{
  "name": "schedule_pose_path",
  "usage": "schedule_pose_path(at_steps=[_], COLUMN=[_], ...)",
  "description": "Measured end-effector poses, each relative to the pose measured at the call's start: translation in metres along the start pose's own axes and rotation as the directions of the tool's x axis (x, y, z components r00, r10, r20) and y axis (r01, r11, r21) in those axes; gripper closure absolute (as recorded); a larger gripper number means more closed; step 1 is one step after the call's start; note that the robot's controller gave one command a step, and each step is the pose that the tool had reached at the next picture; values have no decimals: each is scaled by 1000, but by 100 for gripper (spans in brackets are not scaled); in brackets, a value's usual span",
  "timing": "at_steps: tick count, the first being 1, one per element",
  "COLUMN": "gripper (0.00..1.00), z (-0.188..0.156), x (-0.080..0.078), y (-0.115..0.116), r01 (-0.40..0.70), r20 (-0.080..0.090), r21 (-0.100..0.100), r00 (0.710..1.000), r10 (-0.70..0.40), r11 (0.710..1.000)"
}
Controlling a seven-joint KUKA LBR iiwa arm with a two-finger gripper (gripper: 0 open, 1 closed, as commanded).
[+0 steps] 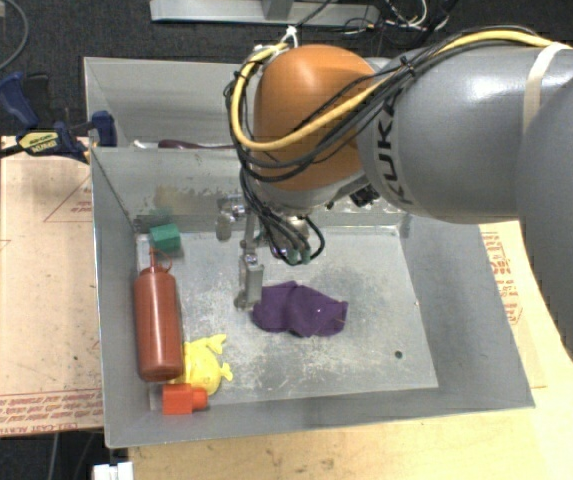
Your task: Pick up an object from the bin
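Observation:
My gripper (247, 296) hangs low in the middle of the bin, under the arm's orange cover. Its tip stands just at the left edge of a crumpled purple cloth (301, 311) that lies on the bin floor. I cannot tell whether it touches the cloth. Nothing shows held in it.
Along the left wall lie a red-brown bottle (157, 318), a small green block (166, 237) above it, a yellow soft toy (206, 361) and an orange block (183, 400) near the front left corner. The arm reaches in from the right and covers the bin's back right part.

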State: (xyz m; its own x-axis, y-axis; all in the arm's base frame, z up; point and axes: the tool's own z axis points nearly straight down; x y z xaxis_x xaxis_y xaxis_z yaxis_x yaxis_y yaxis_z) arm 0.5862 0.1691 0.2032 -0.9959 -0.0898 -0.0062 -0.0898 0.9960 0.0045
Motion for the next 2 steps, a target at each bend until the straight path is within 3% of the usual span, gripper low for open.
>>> schedule_pose_path(at_steps=[1,2], gripper=[0,0], z=[24,38], x=[0,9], y=[-31,-47], r01=[47,-216], r20=[-10,-3], r21=[4,1], r00=[999,976], r10=[-47,216], r11=[999,976])
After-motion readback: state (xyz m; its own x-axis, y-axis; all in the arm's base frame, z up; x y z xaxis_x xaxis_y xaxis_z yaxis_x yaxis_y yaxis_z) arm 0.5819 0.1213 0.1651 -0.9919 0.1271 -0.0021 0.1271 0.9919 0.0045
